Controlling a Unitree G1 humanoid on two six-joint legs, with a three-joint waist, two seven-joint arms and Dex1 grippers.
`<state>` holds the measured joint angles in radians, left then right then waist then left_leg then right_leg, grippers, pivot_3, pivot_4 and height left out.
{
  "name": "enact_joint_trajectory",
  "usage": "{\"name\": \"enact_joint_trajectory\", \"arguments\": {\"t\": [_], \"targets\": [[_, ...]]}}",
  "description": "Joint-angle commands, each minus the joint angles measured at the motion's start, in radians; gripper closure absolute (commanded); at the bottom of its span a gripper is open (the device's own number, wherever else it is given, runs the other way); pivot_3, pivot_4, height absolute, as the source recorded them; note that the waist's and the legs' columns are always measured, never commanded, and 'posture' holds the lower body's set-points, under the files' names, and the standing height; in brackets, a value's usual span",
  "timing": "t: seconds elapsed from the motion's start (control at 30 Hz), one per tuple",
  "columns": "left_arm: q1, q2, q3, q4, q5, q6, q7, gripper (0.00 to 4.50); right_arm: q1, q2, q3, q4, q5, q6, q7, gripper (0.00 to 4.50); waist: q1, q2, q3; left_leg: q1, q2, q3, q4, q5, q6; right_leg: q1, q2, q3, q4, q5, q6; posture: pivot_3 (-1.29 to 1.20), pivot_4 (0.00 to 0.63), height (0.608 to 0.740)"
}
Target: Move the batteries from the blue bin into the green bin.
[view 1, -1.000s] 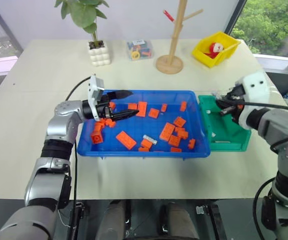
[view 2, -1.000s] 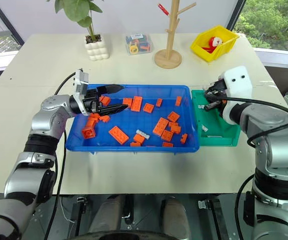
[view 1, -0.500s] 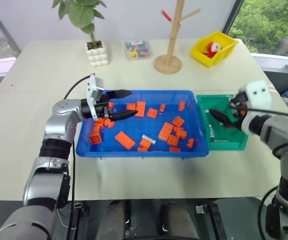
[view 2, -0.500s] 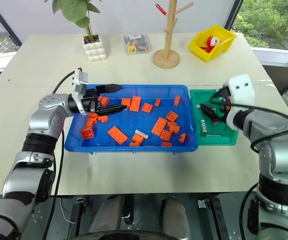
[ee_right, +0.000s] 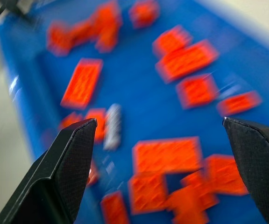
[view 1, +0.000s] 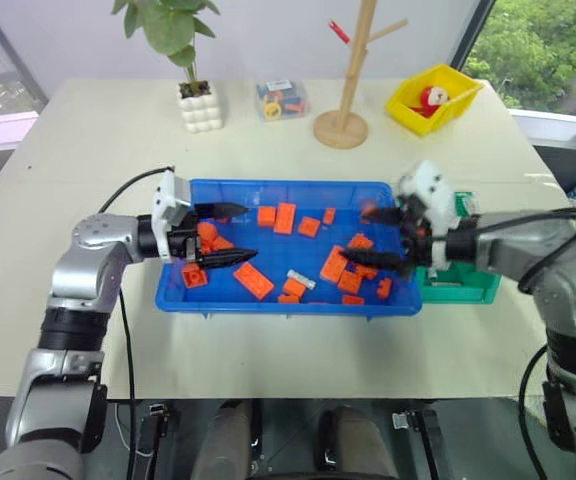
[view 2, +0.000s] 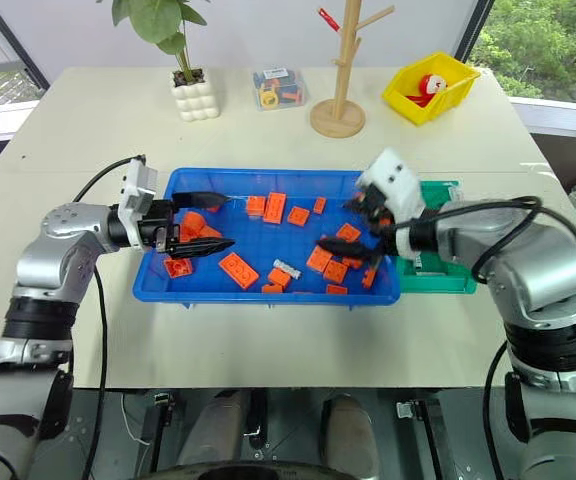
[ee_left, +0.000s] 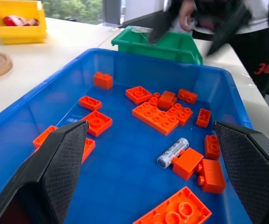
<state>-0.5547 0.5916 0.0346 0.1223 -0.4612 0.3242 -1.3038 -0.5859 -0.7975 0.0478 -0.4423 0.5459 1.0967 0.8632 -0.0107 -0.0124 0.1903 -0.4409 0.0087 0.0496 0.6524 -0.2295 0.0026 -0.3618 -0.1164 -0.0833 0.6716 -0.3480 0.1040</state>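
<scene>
The one battery [view 1: 299, 279] visible in the blue bin [view 1: 288, 300] lies among orange bricks [view 1: 334, 263] near the bin's front wall, so the right pincer [view 1: 380, 238] should come down with a finger on either side of it and close across its width without catching the brick touching it. That pincer hangs wide apart and empty over the blue bin's right end, beside the green bin [view 1: 460, 290]. The left pincer [view 1: 230, 232], also spread wide and empty, sits over the blue bin's left end.
</scene>
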Motion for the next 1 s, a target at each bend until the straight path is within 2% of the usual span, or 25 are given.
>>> {"name": "enact_joint_trajectory", "arguments": {"t": [0.03, 0.33, 0.73, 1.0], "targets": [[0.039, 0.02, 0.051, -0.104, -0.043, 0.03, 0.05, 0.0, -0.007, -0.027, 0.083, 0.02, -0.041, -0.127, 0.078, 0.07, -0.001, 0.0, 0.0, 0.0, 0.0, 0.0, 0.0, 0.0, 0.0, 0.0, 0.0, 0.0, 0.0, 0.0, 0.0, 0.0, 0.15, 0.739], [0.127, 0.038, 0.081, -0.215, -0.084, 0.075, 0.129, 0.0, -0.059, 0.075, 0.292, 0.207, -0.19, -0.331, 0.132, 0.07, 0.001, 0.0, 0.0, 0.0, 0.001, 0.0, 0.001, 0.0, 0.0, 0.001, 0.001, 0.0, 0.0, 0.0, 0.0, 0.0, 0.15, 0.739], [0.17, 0.05, 0.093, -0.272, -0.113, 0.097, 0.182, 0.0, -0.071, 0.127, 0.371, 0.316, -0.311, -0.454, 0.182, 0.07, 0.0, 0.0, 0.0, 0.0, 0.001, -0.001, 0.002, 0.0, 0.0, 0.001, 0.0, -0.001, 0.0, 0.0, 0.0, 0.0, 0.15, 0.739], [0.167, 0.045, 0.093, -0.279, -0.121, 0.096, 0.208, 0.0, -0.069, 0.198, 0.418, 0.394, -0.416, -0.54, 0.166, 0.07, 0.0, -0.001, 0.0, 0.003, 0.001, -0.001, 0.001, 0.0, 0.0, 0.004, 0.001, -0.001, 0.0, 0.0, 0.0, 0.0, 0.15, 0.739]]}}
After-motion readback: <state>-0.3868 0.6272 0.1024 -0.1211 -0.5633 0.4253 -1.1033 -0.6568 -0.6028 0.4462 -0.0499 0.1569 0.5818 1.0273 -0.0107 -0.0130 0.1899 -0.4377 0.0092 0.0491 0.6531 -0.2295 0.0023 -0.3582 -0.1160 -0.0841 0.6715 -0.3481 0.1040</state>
